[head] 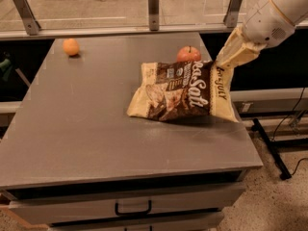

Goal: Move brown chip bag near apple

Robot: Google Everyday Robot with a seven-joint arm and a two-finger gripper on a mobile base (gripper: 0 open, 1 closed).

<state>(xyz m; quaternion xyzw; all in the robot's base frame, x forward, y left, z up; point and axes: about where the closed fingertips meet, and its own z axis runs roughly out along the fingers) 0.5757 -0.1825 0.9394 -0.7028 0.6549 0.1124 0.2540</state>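
One corner of the brown chip bag (180, 90) we see pinched by our tool (224, 61) at the worktop's (96, 129) right side, the apple (188, 54) just behind the bag.

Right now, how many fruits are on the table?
2: apple back right, behind the bag; orange back left. The gripper holds the bag's right corner. More might hide underneath.

Tan gripper (226, 59) clamps upper-right corner of brown chip bag (180, 91): dark brown, pale-yellow edges; apple (188, 55) red-orange.
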